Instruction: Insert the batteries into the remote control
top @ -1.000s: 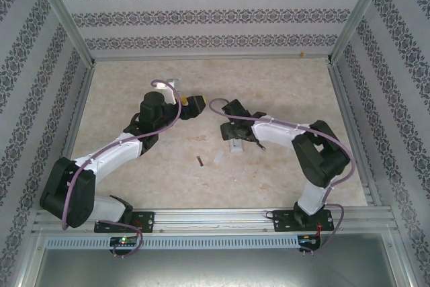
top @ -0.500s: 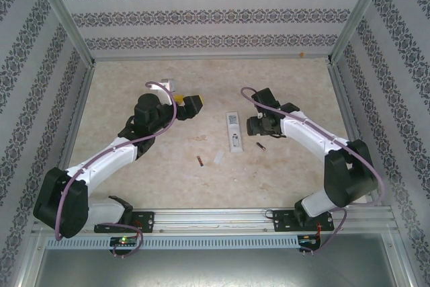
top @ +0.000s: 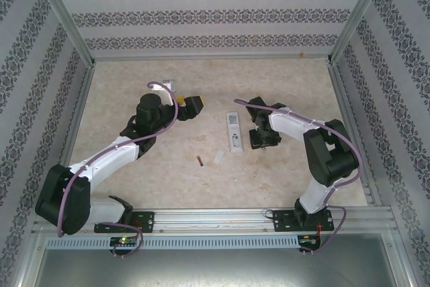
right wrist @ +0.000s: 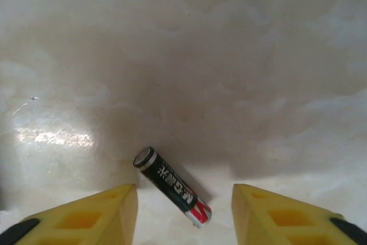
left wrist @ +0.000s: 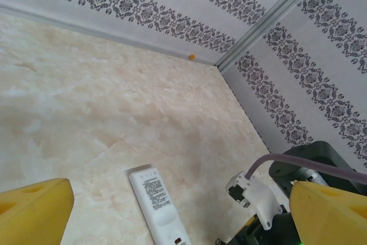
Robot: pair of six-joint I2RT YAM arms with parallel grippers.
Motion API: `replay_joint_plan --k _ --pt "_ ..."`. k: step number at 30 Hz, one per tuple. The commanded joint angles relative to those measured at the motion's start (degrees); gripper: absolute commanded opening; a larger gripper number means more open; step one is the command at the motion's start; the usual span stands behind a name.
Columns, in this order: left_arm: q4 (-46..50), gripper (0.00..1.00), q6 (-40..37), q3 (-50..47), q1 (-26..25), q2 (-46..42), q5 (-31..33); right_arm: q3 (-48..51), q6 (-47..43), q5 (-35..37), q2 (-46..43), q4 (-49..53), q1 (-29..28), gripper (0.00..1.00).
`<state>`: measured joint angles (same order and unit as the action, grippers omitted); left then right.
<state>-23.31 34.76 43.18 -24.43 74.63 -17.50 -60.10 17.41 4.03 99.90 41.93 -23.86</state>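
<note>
- Battery (right wrist: 172,186), black-wrapped with a red end, is lying flat on the marbled table (right wrist: 189,44). In the right wrist view its silver-rimmed end is pointing to 10 o'clock and its red end to 4 o'clock.
- The right gripper (right wrist: 184,199) is hanging over this cell with its yellow fingers (right wrist: 86,216) standing apart, one at the cell's 9 o'clock and one at its 3 o'clock. Neither is touching it, so the claw is spread and pinching nothing.
- From above, that gripper is pointing down just beside the remote (top: 234,131), at its 4 o'clock.
- The remote, white and slim, is lying near the table's middle, its length running from 12 to 6 o'clock.
- The other battery (top: 200,160) is lying bare on the table at the remote's 7 o'clock, apart from both grippers.
- A small pale piece (top: 219,158) is lying between that cell and the remote's near end; I cannot tell what it is.
- The left gripper (top: 190,105) is hovering at the remote's 10 o'clock, its yellow fingers spread wide and holding nothing.
</note>
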Motion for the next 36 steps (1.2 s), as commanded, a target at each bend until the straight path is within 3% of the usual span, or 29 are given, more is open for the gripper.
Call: replay_joint_plan --k 1,4,10,17,27,36 --pt "-1.58 0.97 0.30 0.30 -0.28 0.41 -0.33 -1.76 -0.69 -1.78 2.21 0.87 -0.15 0.42" --pt "-1.53 0.97 0.22 0.20 -0.28 0.52 -0.19 -2.03 -0.62 -2.60 2.87 0.70 -0.21 0.34" --pt "-1.18 0.97 -0.04 -0.03 -0.31 0.38 -0.09 -2.46 0.01 -4.27 0.84 1.50 -0.56 0.07" --pt "-0.39 0.97 -0.20 -0.09 -0.23 0.38 -0.38 -1.48 9.16 -12.79 -9.43 -4.60 -3.74 0.07" --pt "0.28 0.97 -0.27 -0.02 -0.26 -0.09 -0.62 -6.12 9.85 -9.41 -2.43 -4.05 -9.15 0.10" --pt "0.32 0.97 -0.40 0.08 -0.23 0.42 -0.54 -6.69 9.49 -8.14 1.20 -3.86 -9.72 0.16"
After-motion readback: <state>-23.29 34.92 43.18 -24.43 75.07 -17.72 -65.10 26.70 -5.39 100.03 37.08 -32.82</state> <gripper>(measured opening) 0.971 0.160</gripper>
